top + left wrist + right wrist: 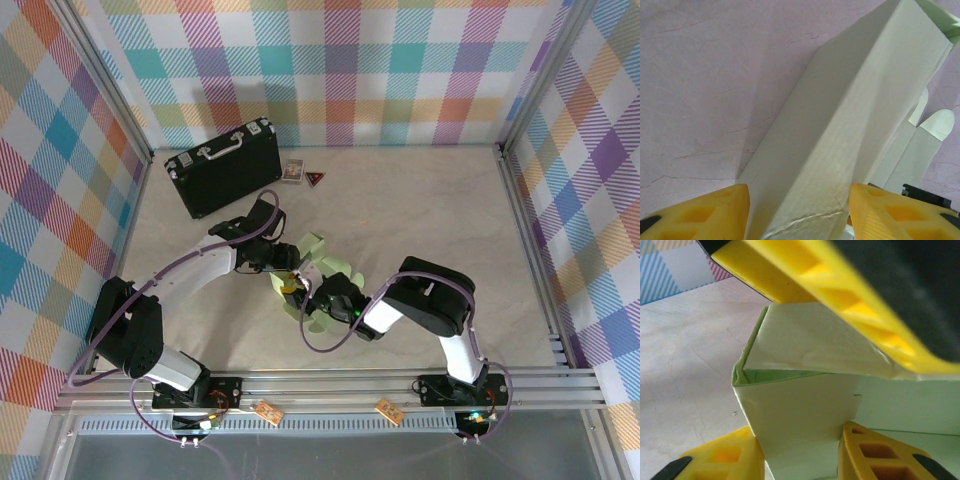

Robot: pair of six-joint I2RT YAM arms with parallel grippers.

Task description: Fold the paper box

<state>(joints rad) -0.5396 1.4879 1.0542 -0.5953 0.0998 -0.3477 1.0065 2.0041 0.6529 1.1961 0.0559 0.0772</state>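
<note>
**A:** Pale green card: the paper box [322, 258] lies mid-table, a little left of centre, half-formed, between the two wrists. Flaps stick out on its far and near sides.

**B:** Grips?

**A:** The left gripper [798, 216] is part open across a long folded panel, with a yellow finger on either side, not clamped. The right gripper [799, 457] grasps a shorter panel from the near right, and card meets each pad.

**B:** Edges?

**A:** Right wrist view: one corner is creased sharp, with a narrow slit showing darker green inside. Left wrist view: a long ridge fold runs away from the fingers, with a rounded tab beyond it on the right.

**B:** Room to move?

**A:** Bare table [430, 210] lies right of and beyond the box, up to the right rail [531, 250]. The left arm's elbow sits close to the left wall.

**B:** Containers?

**A:** The black briefcase [222, 168] is far left by the back wall, shut, with its handle on the far edge. Its contents are hidden. A small card [293, 171] and a red triangular tile [316, 179] lie just right of it. I cannot tell what is inside the box beyond its green inner face.
</note>
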